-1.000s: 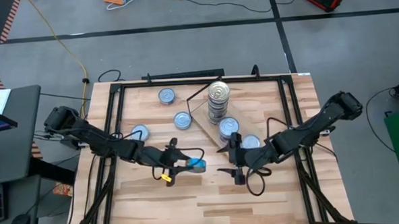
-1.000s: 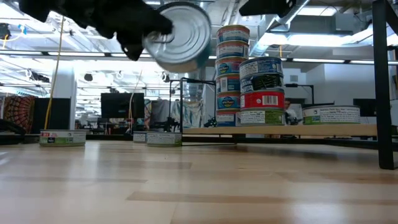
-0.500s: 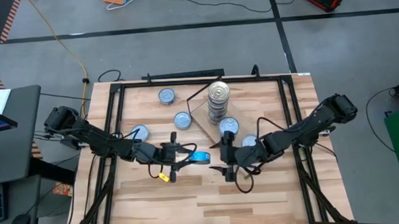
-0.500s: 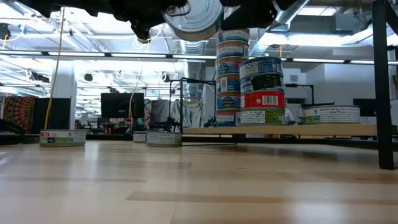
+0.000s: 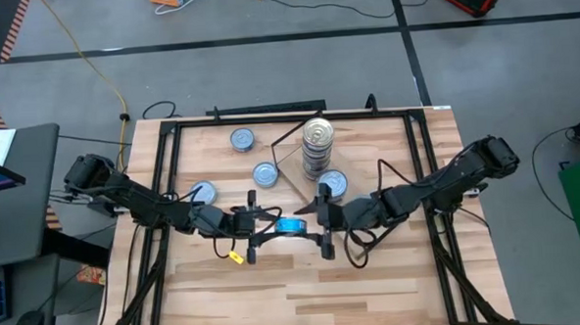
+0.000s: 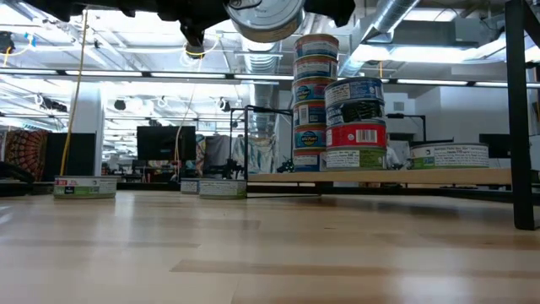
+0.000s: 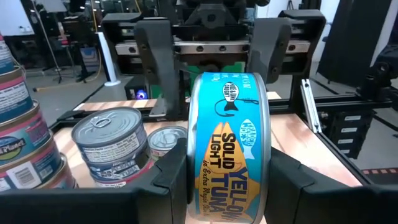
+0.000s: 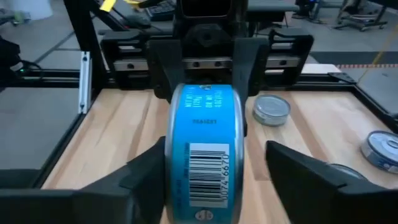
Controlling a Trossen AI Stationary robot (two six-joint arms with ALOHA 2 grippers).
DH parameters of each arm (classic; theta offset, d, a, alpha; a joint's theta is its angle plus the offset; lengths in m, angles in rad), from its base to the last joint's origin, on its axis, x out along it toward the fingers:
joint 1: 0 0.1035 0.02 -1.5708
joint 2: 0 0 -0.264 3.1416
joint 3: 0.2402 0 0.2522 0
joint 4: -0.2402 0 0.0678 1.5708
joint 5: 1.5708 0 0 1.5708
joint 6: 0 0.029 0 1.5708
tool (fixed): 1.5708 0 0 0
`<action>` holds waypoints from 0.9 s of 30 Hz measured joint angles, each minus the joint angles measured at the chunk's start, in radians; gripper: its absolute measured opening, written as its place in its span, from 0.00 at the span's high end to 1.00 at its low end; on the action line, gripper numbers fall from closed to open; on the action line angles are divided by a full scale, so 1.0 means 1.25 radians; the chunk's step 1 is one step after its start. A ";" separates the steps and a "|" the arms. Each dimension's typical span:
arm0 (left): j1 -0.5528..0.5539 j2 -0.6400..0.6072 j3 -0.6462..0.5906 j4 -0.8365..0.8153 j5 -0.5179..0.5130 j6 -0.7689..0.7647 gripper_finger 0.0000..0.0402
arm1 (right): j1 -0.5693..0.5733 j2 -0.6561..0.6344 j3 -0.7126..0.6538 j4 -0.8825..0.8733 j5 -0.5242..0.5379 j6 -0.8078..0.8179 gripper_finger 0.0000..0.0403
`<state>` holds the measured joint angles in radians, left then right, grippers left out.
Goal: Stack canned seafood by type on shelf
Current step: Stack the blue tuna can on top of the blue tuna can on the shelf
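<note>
Blue tin (image 5: pixel 291 225) between both pincers (left's (image 5: pixel 260 223) grip)

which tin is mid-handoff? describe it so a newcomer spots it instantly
Start at the shelf with its tall tin stack, then look just in front of it, to where both arms meet. The blue yellowfin tuna tin hangs there between the left pincer and right pincer, the only tin off the table and standing on edge.

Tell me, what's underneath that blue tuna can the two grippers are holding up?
Nothing: the blue tuna can hangs in the air between the left gripper and right gripper, with only bare table beneath.
</note>
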<state>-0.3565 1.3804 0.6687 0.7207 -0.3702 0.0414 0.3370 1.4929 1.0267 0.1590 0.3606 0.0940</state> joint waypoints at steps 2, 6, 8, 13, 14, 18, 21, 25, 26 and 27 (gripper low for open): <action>0.000 0.000 0.000 -0.002 -0.001 0.000 0.66 | -0.004 0.000 0.000 -0.001 -0.003 0.000 0.36; 0.001 0.000 0.001 -0.006 -0.011 0.000 0.64 | -0.004 0.000 0.000 -0.001 -0.007 0.000 0.51; 0.000 0.000 0.001 -0.011 -0.014 0.000 0.61 | -0.004 0.000 0.000 -0.002 -0.013 0.000 0.58; 0.000 -0.001 0.001 -0.013 -0.022 0.010 0.48 | -0.005 0.000 0.000 -0.004 -0.018 0.000 0.59; 0.000 -0.001 0.001 -0.013 -0.027 0.015 0.45 | -0.005 0.000 0.000 -0.005 -0.018 0.000 0.59; 0.000 -0.008 0.001 -0.007 -0.085 0.060 0.32 | -0.003 -0.006 0.004 -0.047 -0.018 0.010 0.59; -0.008 -0.038 0.001 -0.007 -0.107 0.112 0.25 | -0.004 -0.012 0.038 -0.120 -0.019 0.037 0.58; -0.022 -0.083 0.003 -0.048 -0.110 0.141 0.23 | -0.008 -0.026 0.099 -0.274 -0.019 0.092 0.57; -0.026 -0.089 0.003 -0.068 -0.112 0.141 0.23 | -0.008 -0.034 0.108 -0.318 -0.020 0.109 0.57; -0.031 -0.094 0.003 -0.091 -0.112 0.134 0.23 | -0.008 -0.042 0.117 -0.348 -0.020 0.130 0.57</action>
<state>-0.3946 1.2629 0.6720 0.6070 -0.5098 0.2088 0.3264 1.4410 1.1736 -0.2761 0.3355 0.2560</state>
